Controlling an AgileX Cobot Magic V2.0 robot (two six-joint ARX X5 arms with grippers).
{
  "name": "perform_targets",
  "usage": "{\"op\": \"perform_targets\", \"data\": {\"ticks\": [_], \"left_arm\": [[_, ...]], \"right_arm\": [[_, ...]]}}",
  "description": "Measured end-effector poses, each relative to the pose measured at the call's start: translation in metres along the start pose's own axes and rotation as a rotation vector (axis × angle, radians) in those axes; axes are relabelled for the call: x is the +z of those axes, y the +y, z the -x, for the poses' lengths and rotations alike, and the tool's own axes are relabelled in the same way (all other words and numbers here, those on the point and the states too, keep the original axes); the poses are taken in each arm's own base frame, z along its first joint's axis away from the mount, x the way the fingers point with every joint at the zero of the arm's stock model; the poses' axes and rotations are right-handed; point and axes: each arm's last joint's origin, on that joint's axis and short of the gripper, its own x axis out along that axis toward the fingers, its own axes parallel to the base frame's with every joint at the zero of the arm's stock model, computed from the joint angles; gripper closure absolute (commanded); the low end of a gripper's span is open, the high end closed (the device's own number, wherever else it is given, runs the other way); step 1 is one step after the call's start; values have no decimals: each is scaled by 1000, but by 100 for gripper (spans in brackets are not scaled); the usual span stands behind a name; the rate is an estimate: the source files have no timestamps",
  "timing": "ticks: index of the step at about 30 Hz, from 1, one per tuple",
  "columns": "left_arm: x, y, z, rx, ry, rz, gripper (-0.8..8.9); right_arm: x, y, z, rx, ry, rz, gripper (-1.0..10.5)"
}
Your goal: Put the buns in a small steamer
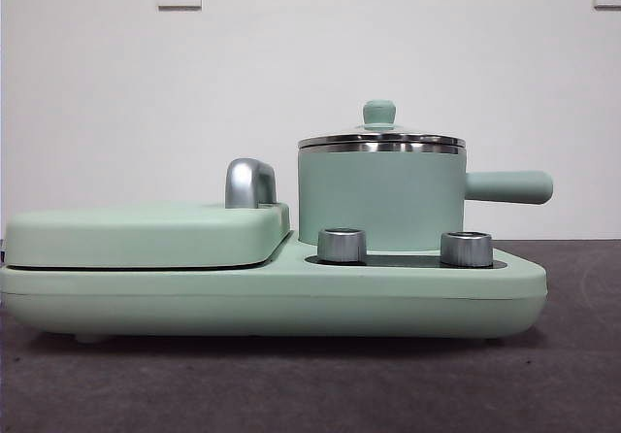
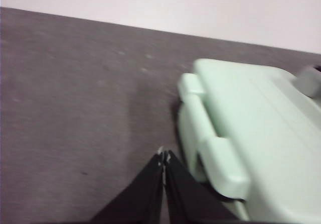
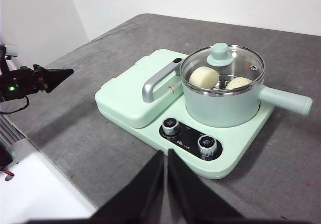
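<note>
Both buns sit inside the small steamer (image 3: pixel 220 96), visible through its glass lid (image 3: pixel 223 66): the smooth cream bun (image 3: pixel 203 77) on one side, the second bun (image 3: pixel 237 83) beside it, partly hidden behind the rim. Lid is on with the green knob (image 1: pixel 378 113) centred, so the task looks finished. The steamer stands on the round plate of the mint-green cooker base (image 1: pixel 291 302), handle (image 1: pixel 509 186) sticking out sideways, clear of the flat griddle cover (image 1: pixel 146 234) and its chrome handle (image 1: pixel 249 183). Two dials (image 3: pixel 170 126) face front.

Left gripper (image 2: pixel 164 156) hangs over bare grey tabletop (image 2: pixel 75 108) just beside the cooker's end, jaws pressed together, holding nothing. Right gripper (image 3: pixel 165 153) hovers back from the cooker's dial side, jaws closed tip to tip, empty too. Both arms are away from the pot, the left still moving, the right likely parked since nothing remains to carry.
</note>
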Motion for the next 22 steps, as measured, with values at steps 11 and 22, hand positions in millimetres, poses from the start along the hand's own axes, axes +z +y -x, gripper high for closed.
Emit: {"op": "perform_targets", "data": {"ticks": [11,22], "left_arm": [[-12,3,-1,29,-46,-23,806],[-14,4,-1,46,-25,-36,806]], "right_arm": [[0,0,0,0,0,0,938],[0,0,0,0,-1,0,938]]}}
